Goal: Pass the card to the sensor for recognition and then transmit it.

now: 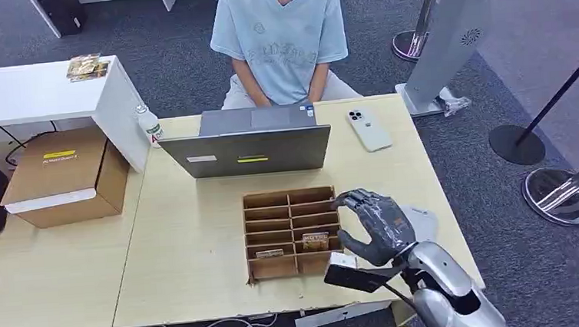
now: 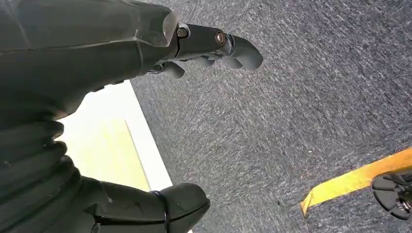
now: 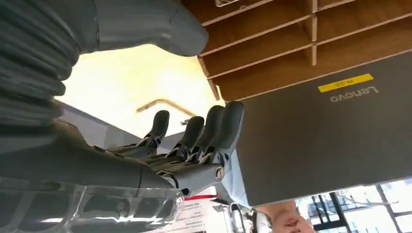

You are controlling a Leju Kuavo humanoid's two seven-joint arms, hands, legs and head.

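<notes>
The left hand [image 2: 194,53] hangs empty, fingers loosely apart. A card [image 1: 315,242] stands in the wooden organizer [image 1: 291,232], beside the right hand [image 1: 375,223], also released. Thin, stiff, probably slippery: pinch its top edge.

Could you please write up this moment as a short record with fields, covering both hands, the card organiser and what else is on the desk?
right hand: over the desk beside the organiser's right edge, fingers apart, holding nothing
left hand: hanging over grey carpet by the desk edge, holding nothing
organiser: brown compartment box, mid-desk
cards: in the organiser's near compartments, not yet picked
laptop: open, its lid's back towards the robot, behind the organiser
phone: white, face down, right of the laptop
person: seated behind the laptop
</notes>
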